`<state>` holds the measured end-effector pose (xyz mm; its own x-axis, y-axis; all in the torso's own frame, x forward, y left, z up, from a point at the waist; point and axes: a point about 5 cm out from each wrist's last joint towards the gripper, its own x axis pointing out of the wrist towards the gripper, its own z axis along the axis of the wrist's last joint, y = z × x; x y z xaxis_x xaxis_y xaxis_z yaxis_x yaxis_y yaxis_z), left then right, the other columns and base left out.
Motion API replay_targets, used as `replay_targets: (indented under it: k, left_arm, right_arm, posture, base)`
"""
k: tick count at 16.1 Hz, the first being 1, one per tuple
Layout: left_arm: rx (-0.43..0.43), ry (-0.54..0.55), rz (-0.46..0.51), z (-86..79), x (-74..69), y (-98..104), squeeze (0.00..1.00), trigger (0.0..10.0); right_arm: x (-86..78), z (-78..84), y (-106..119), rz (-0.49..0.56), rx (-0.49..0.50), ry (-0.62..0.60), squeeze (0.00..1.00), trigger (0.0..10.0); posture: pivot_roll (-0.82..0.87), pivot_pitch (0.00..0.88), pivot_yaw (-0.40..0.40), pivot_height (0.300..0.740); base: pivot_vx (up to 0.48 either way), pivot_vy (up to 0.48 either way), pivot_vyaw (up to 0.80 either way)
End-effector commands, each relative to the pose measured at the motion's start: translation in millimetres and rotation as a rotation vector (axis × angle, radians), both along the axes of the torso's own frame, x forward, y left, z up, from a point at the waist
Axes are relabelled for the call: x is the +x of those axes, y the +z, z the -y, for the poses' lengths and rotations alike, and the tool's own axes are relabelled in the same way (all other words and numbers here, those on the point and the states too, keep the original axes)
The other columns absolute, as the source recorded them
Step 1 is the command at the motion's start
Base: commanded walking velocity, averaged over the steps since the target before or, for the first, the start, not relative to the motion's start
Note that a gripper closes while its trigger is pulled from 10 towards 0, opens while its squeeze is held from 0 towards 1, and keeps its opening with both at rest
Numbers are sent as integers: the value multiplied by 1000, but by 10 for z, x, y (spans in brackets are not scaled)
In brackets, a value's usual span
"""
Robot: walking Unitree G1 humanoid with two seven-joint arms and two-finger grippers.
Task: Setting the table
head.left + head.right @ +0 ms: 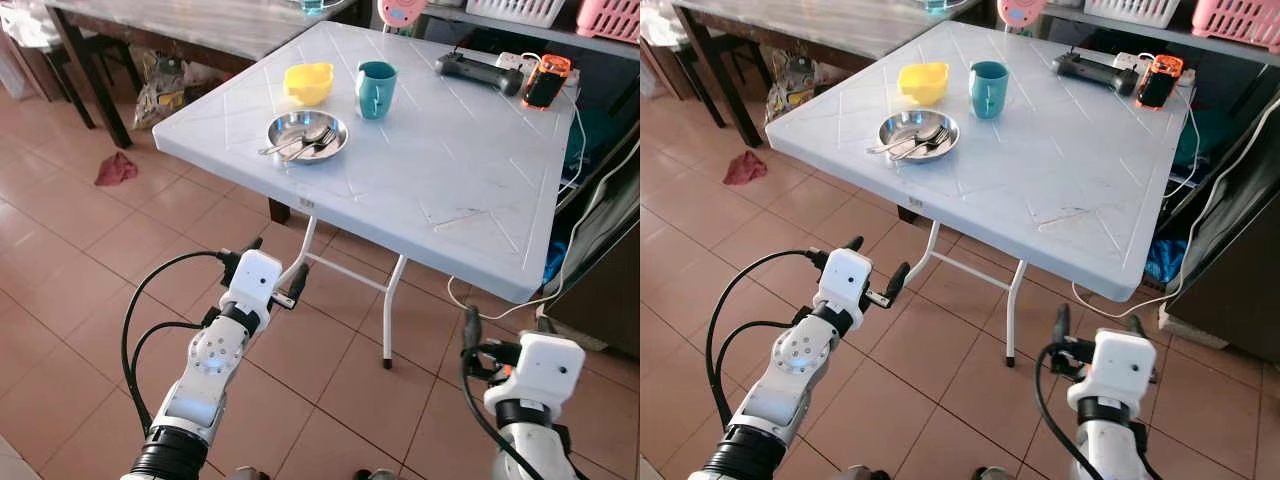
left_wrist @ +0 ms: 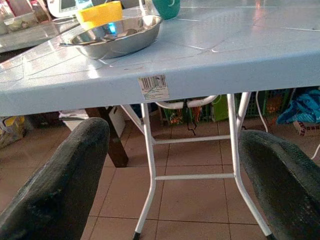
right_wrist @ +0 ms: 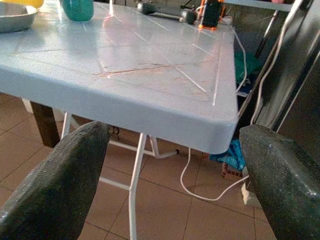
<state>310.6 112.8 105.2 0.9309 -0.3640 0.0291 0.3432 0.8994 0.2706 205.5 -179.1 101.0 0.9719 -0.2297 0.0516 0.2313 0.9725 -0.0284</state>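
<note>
Steel dish [image 1: 307, 136]: far-left part of the desk [image 1: 470, 190], fork and spoon [image 1: 300, 143] lying inside, likely awaiting laying out.
Teal cup [image 1: 376, 89], yellow bowl [image 1: 308, 83]: just behind the dish.
Left claw [image 1: 268, 272]: released, empty, low before the desk edge.
Right claw [image 1: 1092, 328]: released, empty, in front of the near corner; reach not begun.

A barcode sticker [image 2: 153, 87] sits on the table [image 2: 240, 60] edge, its print too small to read.
</note>
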Motion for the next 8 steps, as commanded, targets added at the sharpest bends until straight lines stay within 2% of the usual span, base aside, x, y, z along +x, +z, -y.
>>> replay_targets:
  k: [1, 8]
  left_arm:
    - [-9, 6, 0, 8, -3, 17, 0, 10000]
    - [-34, 0, -7, 98, 7, 26, 0, 10000]
  right_arm:
    - [4, -6, 22, -2, -2, 8, 0, 10000]
    - [16, 19, 45, -6, -13, 12, 0, 10000]
  posture:
    - [36, 150, -21, 714]
    - [18, 136, -32, 714]
  base:
    - [0, 255, 0]
    - [0, 295, 0]
